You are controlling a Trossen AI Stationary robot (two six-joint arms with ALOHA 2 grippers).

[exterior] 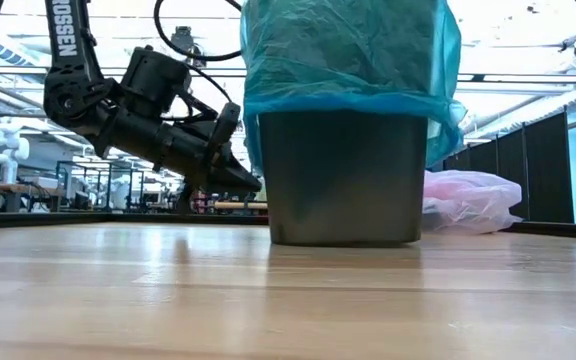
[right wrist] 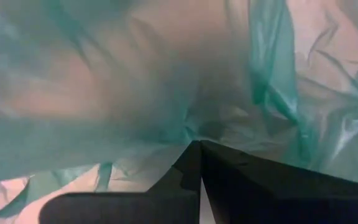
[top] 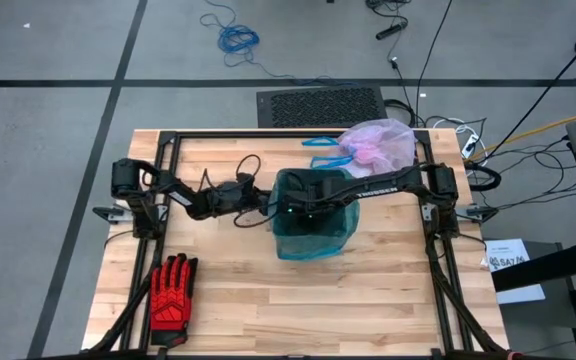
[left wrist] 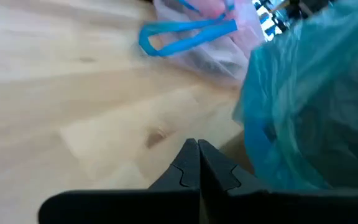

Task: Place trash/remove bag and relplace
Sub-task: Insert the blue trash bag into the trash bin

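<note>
A dark grey bin [exterior: 343, 175] stands mid-table, lined with a teal-blue bag [top: 313, 225] whose edge drapes over the rim [exterior: 348, 60]. The pale pink bag [top: 378, 145] lies bunched on the table behind the bin, its blue drawstring [left wrist: 185, 34] loose beside it. It also shows in the low view [exterior: 468, 200]. My left gripper [left wrist: 197, 148] is shut, low beside the bin's left wall [exterior: 253, 182]. My right gripper [right wrist: 199, 146] is shut and reaches down into the teal bag's mouth [top: 308, 190]. The paper trash is out of view. My left gripper's shut tips stand close to the teal bag's draped edge [left wrist: 253, 137] and the bin's left wall; I cannot tell whether they touch. My right gripper's shut fingers point down inside the teal bag, with plastic [right wrist: 166, 106] all around; whether the tips touch it I cannot tell.
A red-and-black work glove [top: 173, 295] lies at the table's near left. The near half of the wooden table [top: 318, 310] is otherwise mostly bare. Cables and a dark mat [top: 318, 105] lie on the floor beyond the far edge.
</note>
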